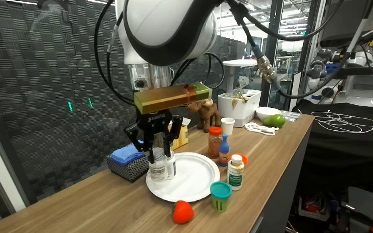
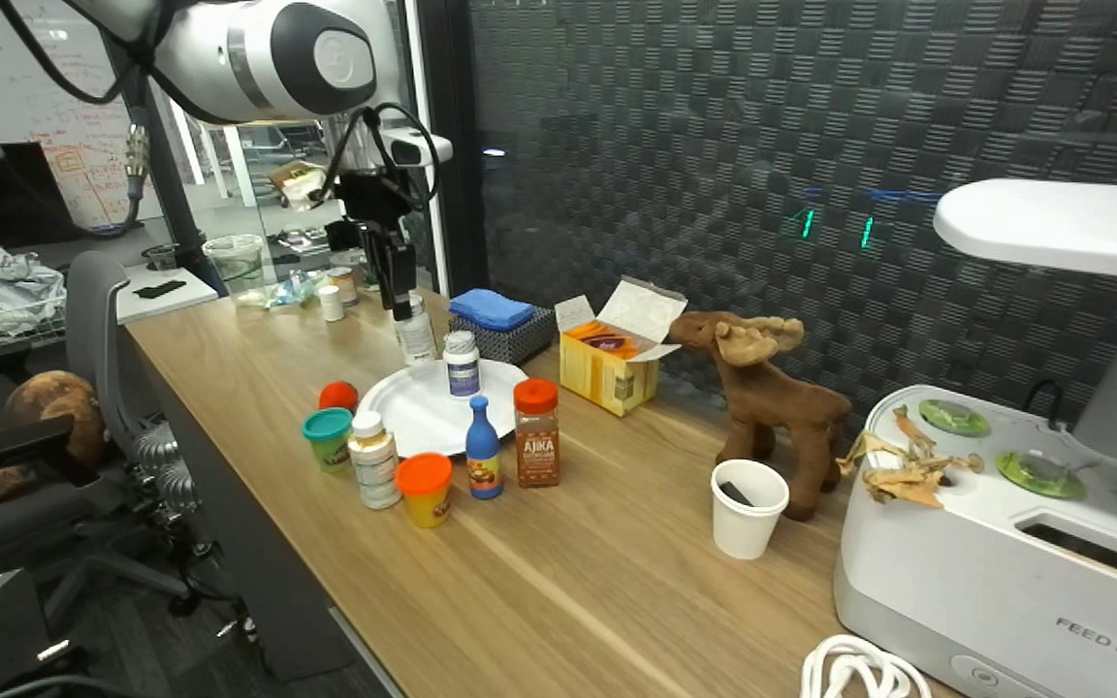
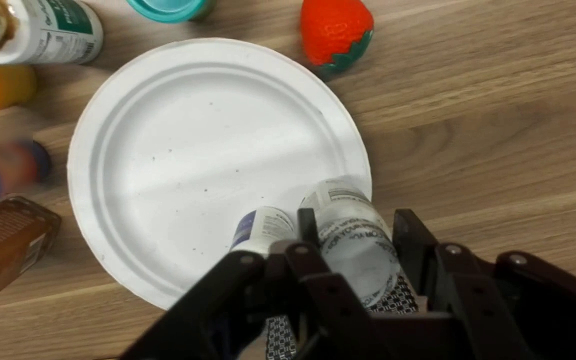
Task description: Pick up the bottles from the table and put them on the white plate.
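"ROBOTIQ" on tool (image 1: 160, 157), "AJIKA" on jar (image 2: 538, 434), "Liquid" on green-labelled bottle (image 1: 235, 174), "FEED ME!" on planter (image 2: 985, 586)

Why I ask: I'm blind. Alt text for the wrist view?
Black two-fingered claw gripping a pale cylindrical bottle at the edge of a round white plate. A smaller white bottle stands on the plate; a red strawberry sits on the brown woodgrain table.

in the wrist view, blue bottle (image 3: 3, 172) blurred, teal-capped tub (image 3: 172, 9) cut off at the top.
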{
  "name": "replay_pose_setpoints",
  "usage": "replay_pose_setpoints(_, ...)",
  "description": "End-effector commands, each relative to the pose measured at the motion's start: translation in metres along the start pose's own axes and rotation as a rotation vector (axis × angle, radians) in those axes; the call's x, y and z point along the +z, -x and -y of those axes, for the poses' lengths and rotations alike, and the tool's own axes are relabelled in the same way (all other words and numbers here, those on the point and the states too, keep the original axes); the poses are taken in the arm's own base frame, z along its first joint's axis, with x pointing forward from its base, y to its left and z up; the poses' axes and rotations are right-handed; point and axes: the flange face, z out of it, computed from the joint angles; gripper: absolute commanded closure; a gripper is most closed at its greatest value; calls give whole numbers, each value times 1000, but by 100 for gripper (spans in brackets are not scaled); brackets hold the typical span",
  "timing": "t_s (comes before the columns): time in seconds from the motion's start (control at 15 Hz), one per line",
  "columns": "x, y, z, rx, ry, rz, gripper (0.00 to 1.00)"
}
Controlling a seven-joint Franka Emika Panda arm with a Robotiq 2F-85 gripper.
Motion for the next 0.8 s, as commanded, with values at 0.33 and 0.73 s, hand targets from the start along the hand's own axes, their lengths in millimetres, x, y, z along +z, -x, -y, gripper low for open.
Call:
replay_pose_setpoints(0.33,17,-1,-24,64,10,37,80)
replay_pose_setpoints(0.73,29,-1,-27,75,-7,63,80)
